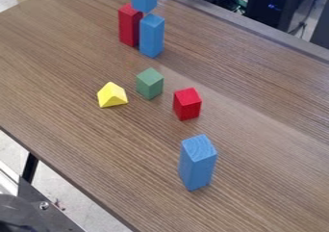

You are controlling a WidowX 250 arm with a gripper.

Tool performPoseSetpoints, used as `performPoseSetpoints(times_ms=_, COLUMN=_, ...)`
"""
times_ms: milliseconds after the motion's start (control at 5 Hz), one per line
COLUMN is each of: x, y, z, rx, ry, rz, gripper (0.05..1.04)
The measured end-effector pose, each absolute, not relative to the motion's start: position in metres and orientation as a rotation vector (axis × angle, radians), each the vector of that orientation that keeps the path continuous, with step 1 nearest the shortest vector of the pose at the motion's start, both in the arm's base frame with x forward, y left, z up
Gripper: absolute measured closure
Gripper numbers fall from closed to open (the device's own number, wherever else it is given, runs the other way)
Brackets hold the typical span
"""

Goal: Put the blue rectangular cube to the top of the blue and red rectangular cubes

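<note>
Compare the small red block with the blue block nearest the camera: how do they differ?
The blue block is tall; the red block is short. The blue block's top shows curved grain lines; the red block's looks plain. Both stand upright on the table.

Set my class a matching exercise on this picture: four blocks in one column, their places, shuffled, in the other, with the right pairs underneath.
Blocks
1. tall red block
2. green block
3. small red block
4. yellow block

Places in the picture
A. furthest right of the three small blocks
B. furthest left of the three small blocks
C. beside an upright blue block, near the top
D. in the middle of the three small blocks

Right pairs: 1-C, 2-D, 3-A, 4-B
</note>
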State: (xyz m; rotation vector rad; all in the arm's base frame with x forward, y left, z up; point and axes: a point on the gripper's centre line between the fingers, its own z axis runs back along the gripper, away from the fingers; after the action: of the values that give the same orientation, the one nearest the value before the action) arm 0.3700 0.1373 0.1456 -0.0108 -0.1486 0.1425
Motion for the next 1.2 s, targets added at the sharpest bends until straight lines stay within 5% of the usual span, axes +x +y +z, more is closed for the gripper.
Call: performPoseSetpoints(times_ms=1200, x=0.367, y=0.139, z=0.136, rx=0.012, ry=-0.144, rz=0.137, gripper=0.549)
